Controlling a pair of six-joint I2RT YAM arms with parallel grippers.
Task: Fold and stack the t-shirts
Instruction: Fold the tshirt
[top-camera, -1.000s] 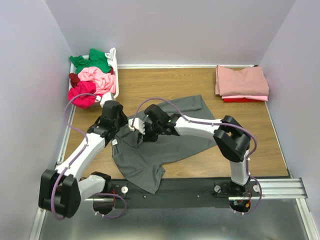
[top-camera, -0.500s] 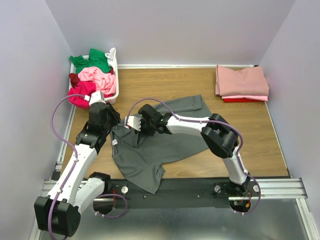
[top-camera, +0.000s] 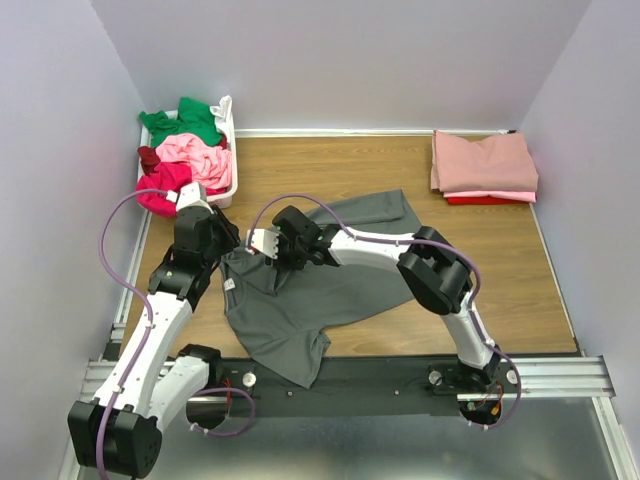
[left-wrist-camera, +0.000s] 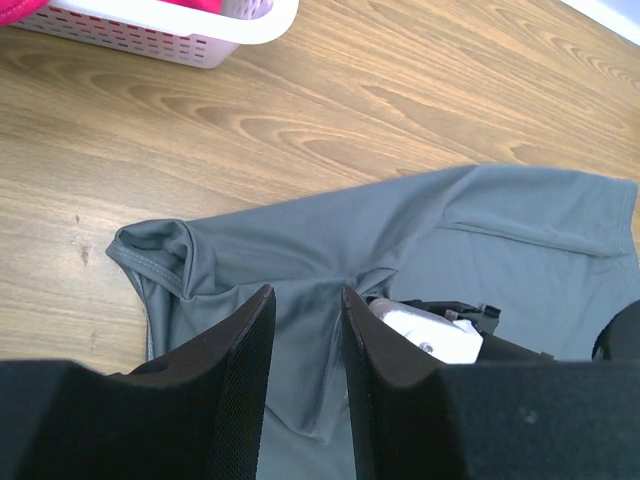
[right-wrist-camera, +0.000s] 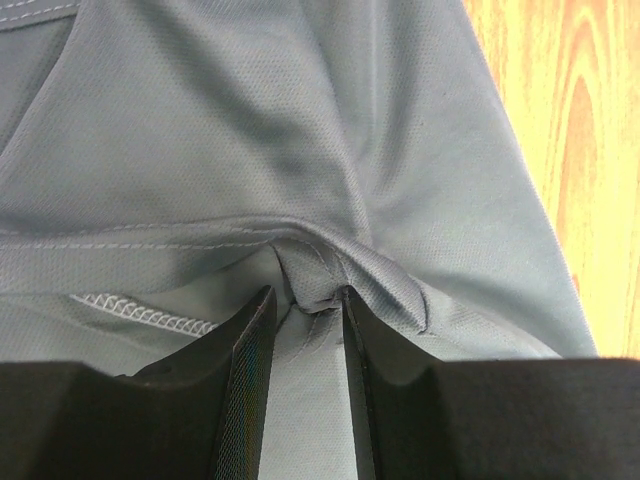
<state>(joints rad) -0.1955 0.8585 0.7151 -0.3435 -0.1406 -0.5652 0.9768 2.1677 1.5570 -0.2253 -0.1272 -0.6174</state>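
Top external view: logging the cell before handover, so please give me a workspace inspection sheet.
Surface: wood-grain table.
Job's things: dark grey t-shirt crumpled mid-table; dusty rose shirt folded above red shirt, far right; green shirt, pink shirt, magenta shirt in white basket, far left.
Clutter: nothing seen.
Grippers: left gripper is empty, right gripper pinches the dark grey t-shirt.
Cables: purple cables arch over the table.
Surroundings: plain walls on three sides.

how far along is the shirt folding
Done: a folded stack, pink on red, sits at the far right. In hand: the grey shirt lies unfolded in the middle, with the right gripper pinching a fold of it. Left: folding it, plus the loose shirts heaped in the basket.
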